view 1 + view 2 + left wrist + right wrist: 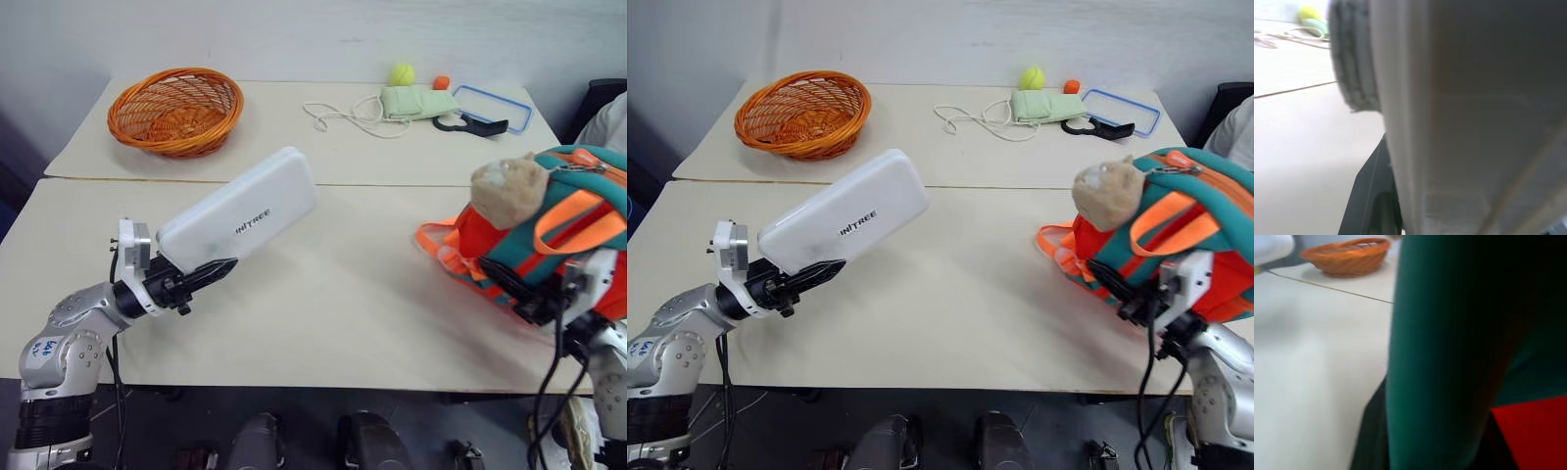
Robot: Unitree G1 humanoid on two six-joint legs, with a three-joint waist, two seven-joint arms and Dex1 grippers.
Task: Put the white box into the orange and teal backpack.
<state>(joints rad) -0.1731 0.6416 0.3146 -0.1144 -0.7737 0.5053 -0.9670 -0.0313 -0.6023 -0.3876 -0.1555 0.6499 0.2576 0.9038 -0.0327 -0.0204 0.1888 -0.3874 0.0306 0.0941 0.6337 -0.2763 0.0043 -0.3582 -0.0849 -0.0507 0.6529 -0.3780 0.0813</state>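
My left gripper [201,279] is shut on the lower end of the white box [240,215], a flat case with dark lettering. It holds the box tilted above the table, the free end pointing up and toward the right. The box's side [1474,122] looms close in the left wrist view. At the right stands the orange and teal backpack [558,220], with a tan plush cat charm [507,191] on top. My right gripper [509,289] is shut on the backpack's lower front edge. Teal fabric [1449,357] lies between the fingers in the right wrist view.
An orange wicker basket [176,110] stands at the far left. Along the far edge lie a white cord [343,116], a green pouch [419,102], a yellow ball [402,74], a small orange ball [442,82], a black tool [470,124] and a blue-rimmed lid [495,103].
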